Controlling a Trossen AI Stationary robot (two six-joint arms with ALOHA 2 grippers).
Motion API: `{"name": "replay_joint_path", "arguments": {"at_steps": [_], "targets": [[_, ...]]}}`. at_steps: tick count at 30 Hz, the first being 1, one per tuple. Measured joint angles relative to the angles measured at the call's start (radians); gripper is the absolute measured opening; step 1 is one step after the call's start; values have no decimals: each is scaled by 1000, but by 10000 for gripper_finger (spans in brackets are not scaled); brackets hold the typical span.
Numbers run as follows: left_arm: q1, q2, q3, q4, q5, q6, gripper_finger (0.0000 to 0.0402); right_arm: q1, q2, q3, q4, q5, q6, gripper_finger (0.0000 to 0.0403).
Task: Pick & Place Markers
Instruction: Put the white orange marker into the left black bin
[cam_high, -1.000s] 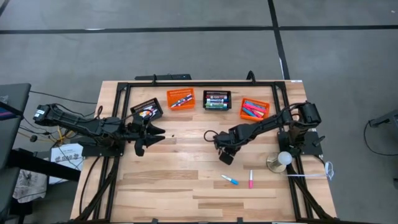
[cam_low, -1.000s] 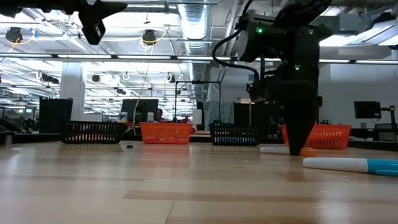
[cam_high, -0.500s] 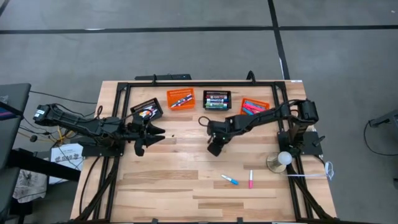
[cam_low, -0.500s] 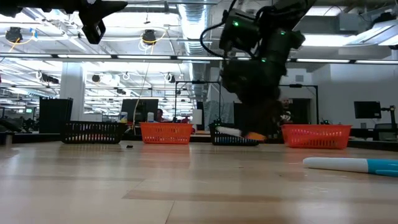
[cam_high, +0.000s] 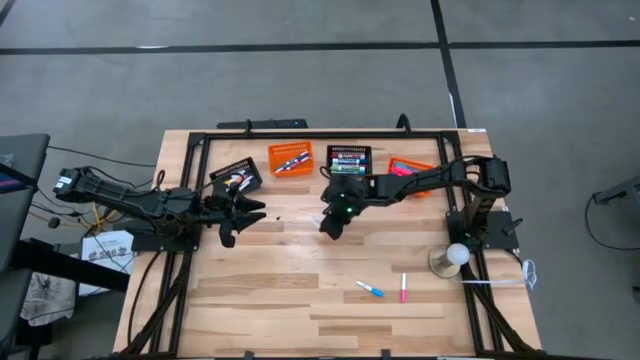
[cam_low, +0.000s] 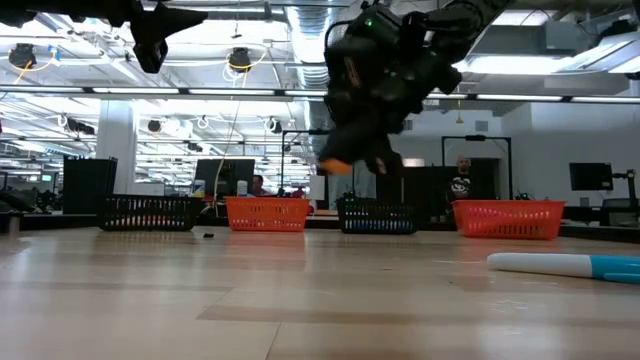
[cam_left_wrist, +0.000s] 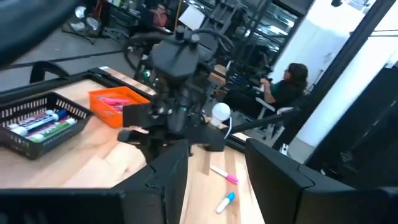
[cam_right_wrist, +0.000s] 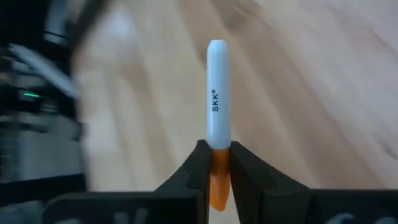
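Right gripper (cam_right_wrist: 215, 163) jaws pinch a light, stiff, slick marker (cam_right_wrist: 216, 106) at its orange cap; left gripper (cam_high: 243, 211) waits, jaws parted, empty.

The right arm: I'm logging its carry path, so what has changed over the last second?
The right gripper, shut on the orange-capped marker, rose off the table and swung left, toward the table's middle. The left gripper stayed beside the black basket; the blue marker and pink marker lie untouched.
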Motion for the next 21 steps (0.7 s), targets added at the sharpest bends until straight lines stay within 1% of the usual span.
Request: {"name": "replay_joint_path", "arguments": {"at_steps": [5,11,16,21], "targets": [[0,0,0,-1,-4,-6,159,2,-1,0,201,-81,79,34],[0,0,0,2,-4,-11,159,2,-2,0,460,-138,171,31],[0,0,0,6,-4,-41,159,2,-3,0,651,-142,245,34],[0,1,0,49,-18,-66,159,2,-3,0,765,-113,266,31]]}}
